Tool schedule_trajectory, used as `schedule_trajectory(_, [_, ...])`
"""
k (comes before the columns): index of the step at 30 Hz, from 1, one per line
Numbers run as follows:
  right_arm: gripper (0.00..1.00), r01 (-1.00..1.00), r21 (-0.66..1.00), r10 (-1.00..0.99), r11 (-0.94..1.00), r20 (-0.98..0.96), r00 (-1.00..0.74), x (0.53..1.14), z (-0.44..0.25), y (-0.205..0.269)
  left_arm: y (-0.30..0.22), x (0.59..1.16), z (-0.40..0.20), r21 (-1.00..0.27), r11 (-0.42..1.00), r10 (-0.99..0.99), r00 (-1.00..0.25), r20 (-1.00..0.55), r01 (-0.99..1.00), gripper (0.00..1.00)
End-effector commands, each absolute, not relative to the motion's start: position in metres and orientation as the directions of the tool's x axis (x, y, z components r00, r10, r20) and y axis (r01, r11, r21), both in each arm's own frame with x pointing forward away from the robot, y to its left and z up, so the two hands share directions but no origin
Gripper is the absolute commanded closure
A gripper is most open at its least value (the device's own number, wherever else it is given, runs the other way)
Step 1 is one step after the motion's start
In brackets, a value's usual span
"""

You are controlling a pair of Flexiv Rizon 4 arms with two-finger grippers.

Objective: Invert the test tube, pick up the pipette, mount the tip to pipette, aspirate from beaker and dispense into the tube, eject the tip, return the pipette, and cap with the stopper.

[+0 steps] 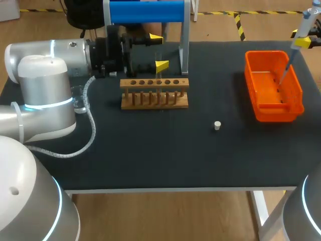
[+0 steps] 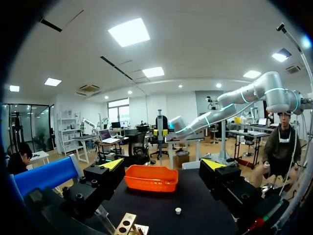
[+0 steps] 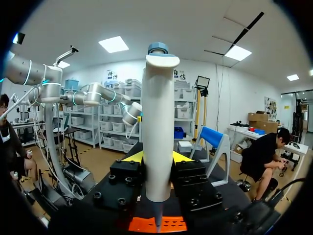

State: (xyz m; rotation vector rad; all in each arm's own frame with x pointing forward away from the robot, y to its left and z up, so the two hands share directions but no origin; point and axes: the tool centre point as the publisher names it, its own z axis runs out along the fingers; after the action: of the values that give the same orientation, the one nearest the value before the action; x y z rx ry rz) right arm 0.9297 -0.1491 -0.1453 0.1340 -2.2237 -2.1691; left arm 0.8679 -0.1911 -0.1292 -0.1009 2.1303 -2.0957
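- Right gripper pinches the pipette; its tip hangs over the orange bin.
- Left gripper spread, above the rack.
- Eject low inside the bin, pipette steady.

Left arm lies level, jaws apart; right arm has jaws clamped.

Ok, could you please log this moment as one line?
left end effector: open by rack | right end effector: shut on pipette over bin | stopper: on table

Silver left arm, glowing blue ring, black yellow-tipped claw.
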Motion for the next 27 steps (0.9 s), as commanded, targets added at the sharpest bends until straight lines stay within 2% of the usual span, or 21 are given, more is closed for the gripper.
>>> schedule_trajectory(1, [1.00,-0.040,0.999,-0.087,0.025,-0.037,-0.996,0.930,-0.145,-0.150,-0.212,0.879,-0.119,-0.999,0.040,-0.189,-0.981,-0.042,0.035,0.00])
schedule_trajectory(10, [1.00,-0.040,0.999,-0.087,0.025,-0.037,-0.996,0.930,-0.145,-0.150,-0.292,0.909,-0.089,-0.992,0.126,-0.192,-0.981,-0.012,-0.013,0.00])
schedule_trajectory(17, [1.00,-0.040,0.999,-0.087,0.025,-0.037,-0.996,0.930,-0.145,-0.150,-0.356,0.927,-0.073,-0.990,0.142,-0.164,-0.986,-0.014,-0.010,0.00])
schedule_trajectory(23, [1.00,-0.040,0.999,-0.087,0.025,-0.037,-0.996,0.930,-0.145,-0.150,-0.393,0.936,-0.060,-0.985,0.174,-0.131,-0.991,-0.021,-0.002,0.00])
schedule_trajectory(27, [1.00,-0.040,0.999,-0.087,0.025,-0.037,-0.996,0.930,-0.145,-0.150,-0.398,0.937,-0.058,-0.986,0.169,-0.119,-0.993,-0.024,0.003,0.00])
